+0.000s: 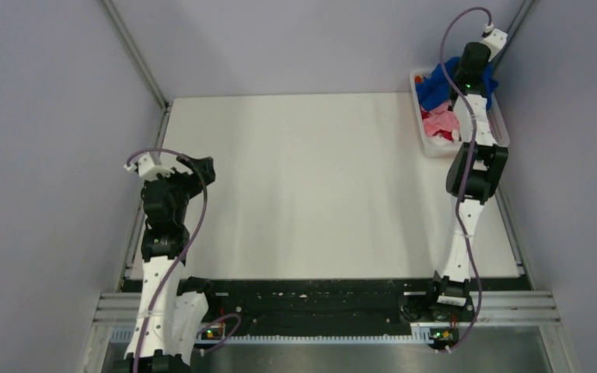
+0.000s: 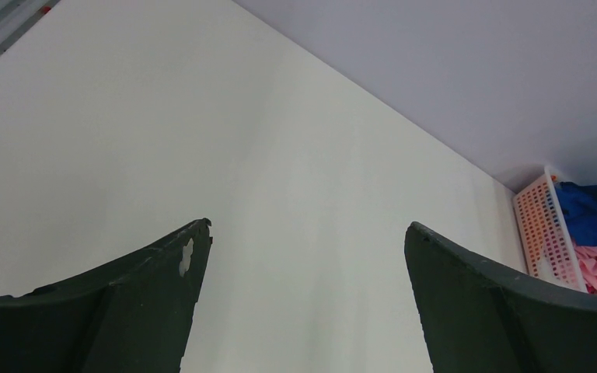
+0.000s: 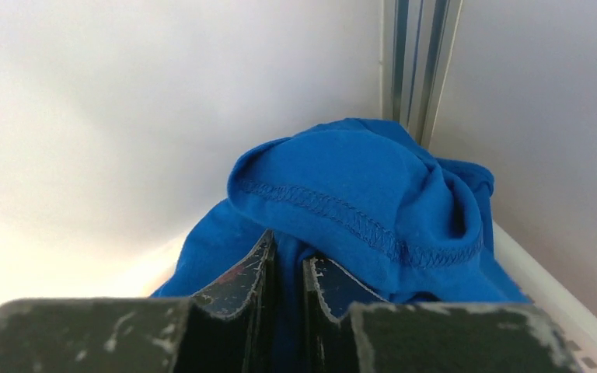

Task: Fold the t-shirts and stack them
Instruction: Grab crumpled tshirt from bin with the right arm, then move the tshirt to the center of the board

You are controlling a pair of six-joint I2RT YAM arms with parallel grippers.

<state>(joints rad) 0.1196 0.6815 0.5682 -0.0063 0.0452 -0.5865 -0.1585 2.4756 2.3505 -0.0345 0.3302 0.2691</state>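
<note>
The right end effector [image 3: 289, 247] is closed to a narrow slit, and blue cloth fills that slit: it pinches a fold of the blue shirt [image 3: 357, 179]. The rest of the shirt bunches just beyond the fingertips, with a stitched hem across its top. In the top view the shirt sits at the far end of the basket [image 1: 433, 149], in the far right corner of the tabletop [image 1: 303, 179]. A pink shirt [image 1: 439, 123] lies in the basket on the near side of the blue one. At this size I cannot tell whether the pink cloth is one shirt or several. The left end effector [image 2: 307, 225] is spread wide and holds nothing. It is above the tabletop near its left edge, well apart from the basket.
</note>
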